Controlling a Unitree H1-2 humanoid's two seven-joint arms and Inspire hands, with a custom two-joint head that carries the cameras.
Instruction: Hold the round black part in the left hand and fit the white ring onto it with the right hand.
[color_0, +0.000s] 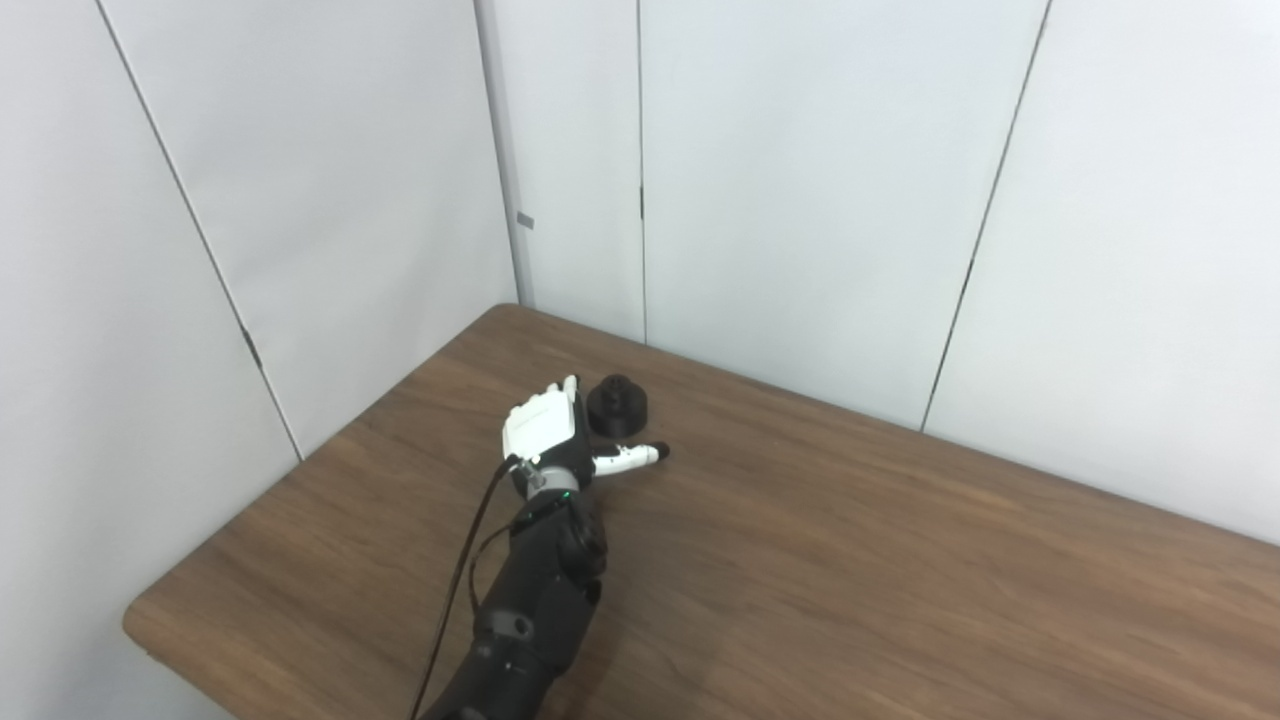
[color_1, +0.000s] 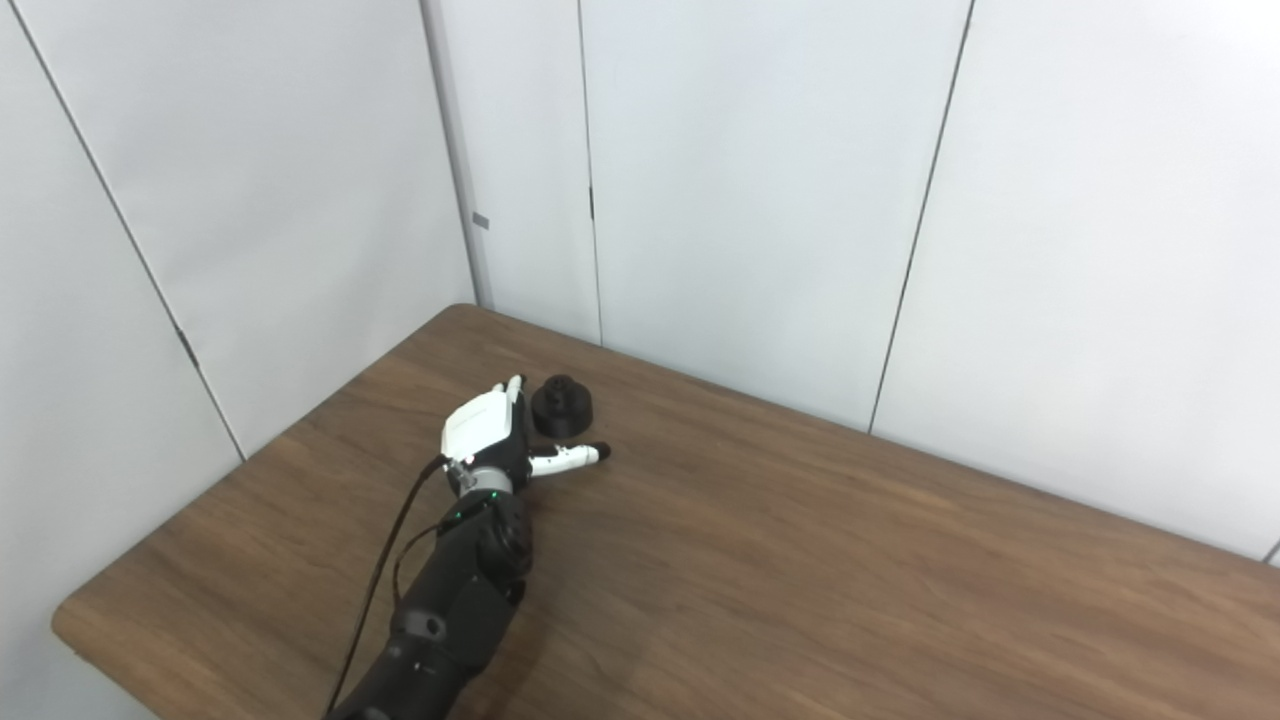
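- The round black part is being approached: it is sitting upright on the wooden table, toward the far corner, one part counted and no more.
- The left hand is being held just beside the round black part, on its left and near side, the back of the hand turned up toward the camera.
- The hand is being kept released, grasping nothing, its thumb stretched out in front of the part on the near side; the spread is judged to be there so the part can be enclosed from the side.
- Whether the fingers are touching the part cannot be told.
- No white ring is being shown anywhere around the part.
- The right hand is not being shown; one arm only is being counted.
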